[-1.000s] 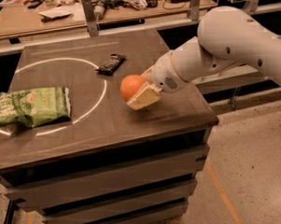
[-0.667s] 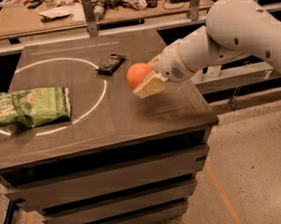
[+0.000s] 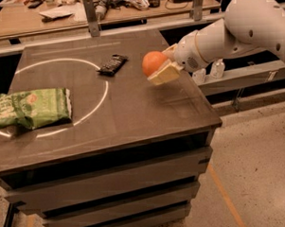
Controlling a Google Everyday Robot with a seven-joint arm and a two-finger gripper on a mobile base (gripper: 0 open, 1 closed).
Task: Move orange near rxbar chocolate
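The orange (image 3: 152,63) is a round bright orange fruit held in my gripper (image 3: 159,66), which is shut on it a little above the dark table (image 3: 133,116), right of centre. The rxbar chocolate (image 3: 112,64) is a small dark flat bar lying on the table to the left of the orange, at the edge of a white circle line. The gripper's pale fingers (image 3: 164,74) cup the orange from the right and below. The white arm (image 3: 224,33) reaches in from the right.
A green crinkly chip bag (image 3: 32,108) lies at the table's left edge. A cluttered workbench (image 3: 81,9) stands behind the table. The floor (image 3: 258,167) lies to the right and in front.
My gripper has carried the orange up and away toward the back of the table, closer to the dark bar. The bar and the chip bag have not moved.
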